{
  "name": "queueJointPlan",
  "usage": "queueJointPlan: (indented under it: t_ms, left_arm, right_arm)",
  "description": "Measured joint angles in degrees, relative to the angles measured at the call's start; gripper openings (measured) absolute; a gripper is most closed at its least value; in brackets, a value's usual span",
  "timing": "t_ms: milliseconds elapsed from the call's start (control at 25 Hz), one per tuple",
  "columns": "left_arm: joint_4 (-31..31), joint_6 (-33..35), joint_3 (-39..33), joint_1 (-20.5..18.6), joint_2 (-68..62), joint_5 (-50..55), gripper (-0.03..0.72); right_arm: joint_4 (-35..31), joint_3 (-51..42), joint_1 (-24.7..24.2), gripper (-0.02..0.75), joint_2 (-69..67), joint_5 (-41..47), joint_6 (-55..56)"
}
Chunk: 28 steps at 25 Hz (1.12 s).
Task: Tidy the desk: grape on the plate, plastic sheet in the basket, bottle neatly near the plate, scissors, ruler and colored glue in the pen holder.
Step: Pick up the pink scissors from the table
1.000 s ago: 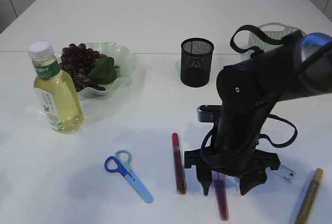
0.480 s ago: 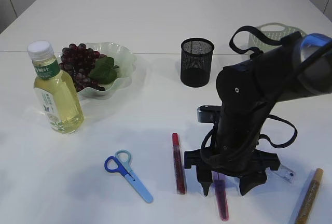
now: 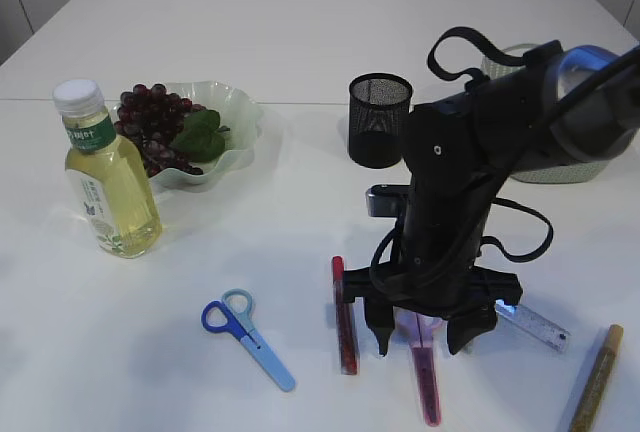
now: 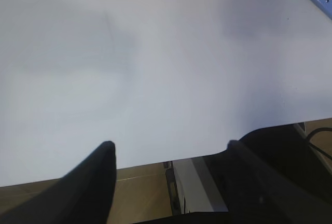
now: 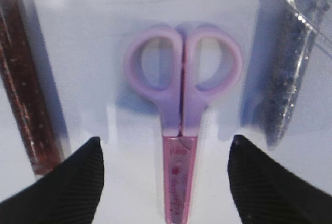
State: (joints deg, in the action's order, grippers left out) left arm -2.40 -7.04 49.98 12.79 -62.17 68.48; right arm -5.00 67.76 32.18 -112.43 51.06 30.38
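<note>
Desk inventory, by task status.

Done, as far as can be judged: dark purple grape bunch with green leaf [image 3: 160, 130] lies in the translucent wavy-rimmed plate [image 3: 238, 112]; the yellow-filled plastic bottle with white cap [image 3: 105, 177] stands upright just beside that plate.

Outstanding: black mesh pen holder [image 3: 380, 119] shows nothing standing in it. Blue-handled scissors [image 3: 245, 335] lie on the white table [image 3: 300, 32], left of centre. Pink-and-lilac scissors [image 5: 181, 105] lie flat between the spread fingertips of the right gripper [image 3: 420, 330], which hovers low over them, touching nothing. Dark red glitter glue tube [image 3: 344, 314] lies just left of them; gold glitter glue tube [image 3: 596, 377] lies near the right edge. Clear plastic ruler [image 3: 533, 323] lies just right of the gripper.

Pale green basket [image 3: 545, 167] sits behind the arm; its contents are hidden, and no plastic sheet is visible.

Left gripper [image 4: 168, 156]: fingers apart, empty, above bare table edge.
</note>
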Motion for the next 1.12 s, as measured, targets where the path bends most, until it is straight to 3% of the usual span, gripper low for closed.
queueJointPlan:
  t_ms: [280,1120]
  left_arm:
    - [0.0,0.0,0.0,0.0,0.0,0.0,0.478]
    - [0.12,0.0,0.0,0.0,0.0,0.0,0.477]
  right_arm:
    - [0.67,0.0,0.0,0.575,-0.76,3.65,0.0]
    - [0.56,0.0,0.0,0.575,-1.91,2.62,-0.11]
